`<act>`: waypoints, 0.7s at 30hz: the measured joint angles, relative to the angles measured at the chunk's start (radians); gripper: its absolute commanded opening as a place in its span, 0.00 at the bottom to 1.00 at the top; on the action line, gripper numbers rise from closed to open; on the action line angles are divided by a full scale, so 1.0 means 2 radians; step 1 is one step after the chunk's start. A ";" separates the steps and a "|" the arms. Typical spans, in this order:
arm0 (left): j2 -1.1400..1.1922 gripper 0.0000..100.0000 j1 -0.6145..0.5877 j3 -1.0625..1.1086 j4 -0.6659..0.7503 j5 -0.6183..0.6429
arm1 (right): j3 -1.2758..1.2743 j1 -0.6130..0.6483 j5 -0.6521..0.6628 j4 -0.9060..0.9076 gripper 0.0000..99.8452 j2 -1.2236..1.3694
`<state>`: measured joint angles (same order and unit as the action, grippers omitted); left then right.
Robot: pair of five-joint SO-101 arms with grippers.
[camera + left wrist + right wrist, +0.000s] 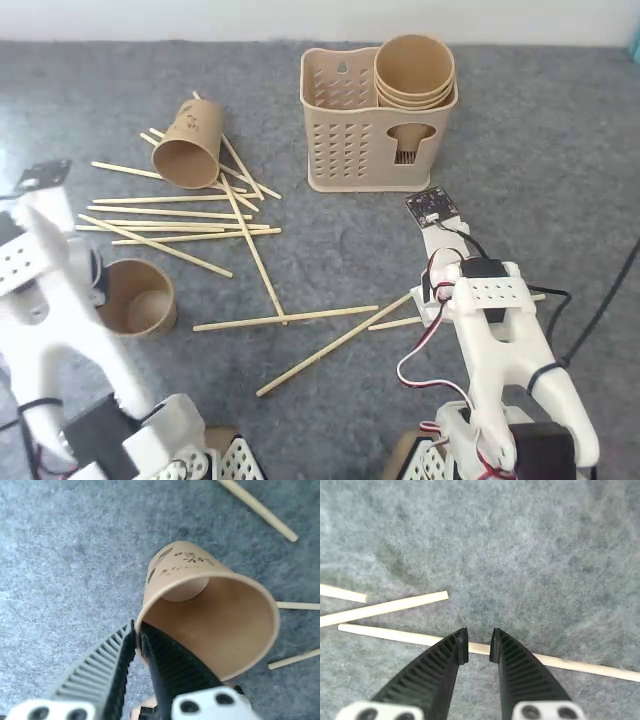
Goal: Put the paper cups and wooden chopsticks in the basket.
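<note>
paper cup (pixel 215 625) rim pinched in left end effector (pixel 137 626); right end effector (pixel 478 642) narrowly parted over a chopstick (pixel 580 665)

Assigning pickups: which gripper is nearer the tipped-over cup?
Left: the left gripper pinches a second cup's rim, close to the tipped-over cup; right gripper hovers over a chopstick farther off.

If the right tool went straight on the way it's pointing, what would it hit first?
Most likely the wooden chopstick lying crosswise just past the right tool, then the grey mat under it; depth is hard to judge.
</note>
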<state>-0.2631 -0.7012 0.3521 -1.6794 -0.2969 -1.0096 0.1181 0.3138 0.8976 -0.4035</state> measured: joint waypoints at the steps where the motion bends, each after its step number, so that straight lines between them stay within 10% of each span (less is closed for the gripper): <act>1: 0.001 0.01 0.011 -0.012 -0.011 0.005 | 0.000 0.000 0.000 0.000 0.10 0.000; 21: 0.001 0.01 0.126 -0.163 -0.021 0.176 | 0.000 0.000 0.000 0.000 0.10 0.000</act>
<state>-0.2616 -0.4496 0.0269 -1.7223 0.0560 -1.0096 0.1181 0.3138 0.8976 -0.4035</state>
